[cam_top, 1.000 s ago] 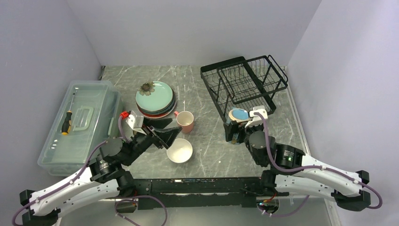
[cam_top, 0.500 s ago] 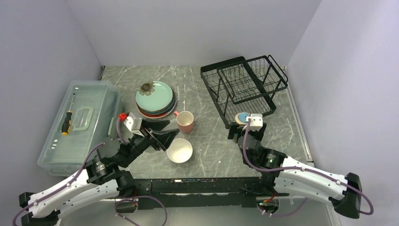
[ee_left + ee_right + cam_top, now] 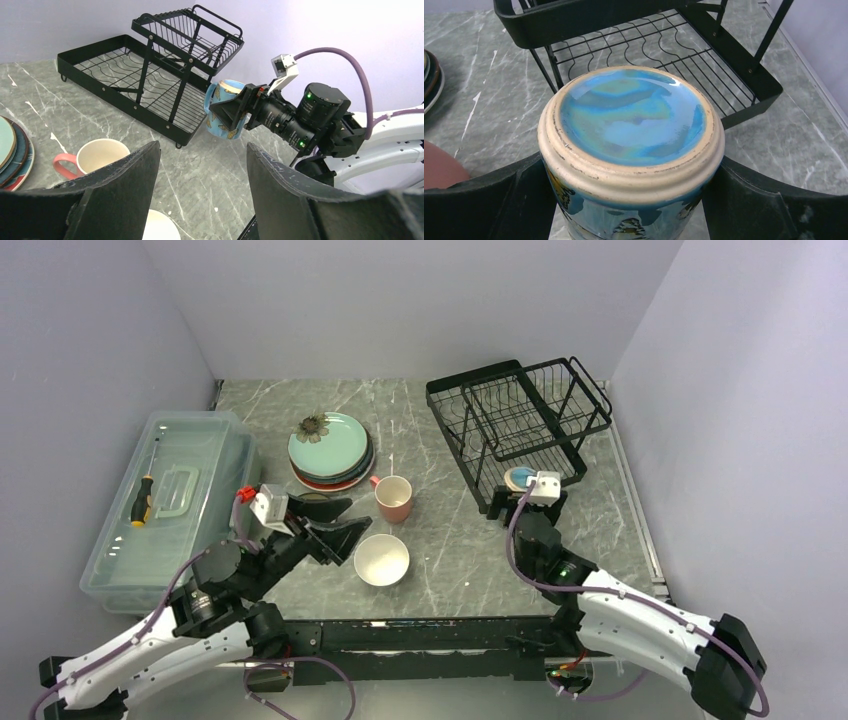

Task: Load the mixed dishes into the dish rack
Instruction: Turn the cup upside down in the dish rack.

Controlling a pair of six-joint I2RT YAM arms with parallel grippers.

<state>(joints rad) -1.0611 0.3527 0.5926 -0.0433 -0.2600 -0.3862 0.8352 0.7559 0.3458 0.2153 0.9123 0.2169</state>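
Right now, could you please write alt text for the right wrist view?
The right gripper clamps a blue mug, its glazed blue end facing the camera. Behind it stands the black wire dish rack on a grey marbled table.

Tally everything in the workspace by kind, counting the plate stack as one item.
Mugs: 2 (pink mug; blue mug held in the right gripper)
Bowls: 1 (white bowl)
Plate stacks: 1 (plate stack)
Racks: 1 (dish rack)
Boxes: 1 (clear box)
Screwdrivers: 1 (screwdriver)
Other dishes: 1 (round-rimmed dish partly hidden under the left gripper)
Total: 8
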